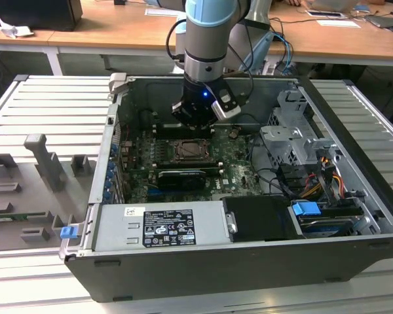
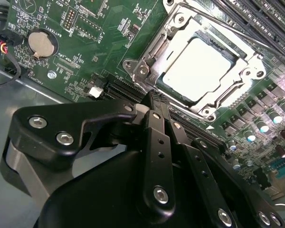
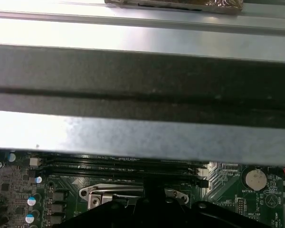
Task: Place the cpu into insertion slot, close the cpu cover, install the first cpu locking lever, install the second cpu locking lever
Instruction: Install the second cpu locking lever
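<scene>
A: Workshop setting: wooden desks behind, and an open computer case (image 1: pixel 249 261) lying on a ribbed metal counter (image 1: pixel 46 111), its green circuit board (image 1: pixel 232 163) facing up. Where's the arm?

B: Reaching down into the case. In the exterior view the gripper (image 1: pixel 198 124) hangs just above the board, at the far edge of the insertion slot (image 1: pixel 190 152).

A: And the chip?

B: Seated, by the look of it. In the second wrist view the cpu (image 2: pixel 198 70) lies flat in the socket, its pale metal top facing up, and the cpu cover (image 2: pixel 178 35), the silvery frame, lies down around it, with the chip showing through the cut-out.

A: So the first two steps look finished?

B: That's my reading. A thin metal rod runs along one side of the frame; I take it for a locking lever (image 2: pixel 237 32), but I can't tell whether it's latched. I'd judge the work is at the lever stage.

A: The jaws?

B: Drawn together, tips closed with nothing between them, just short of the near corner of the socket frame in the second wrist view.

A: What does a lever call for?

B: Presumably a closed tip pressing the rod down and sideways under its hook. The risk is slipping onto the memory slots (image 2: pixel 270 26) just beside the socket.
</scene>
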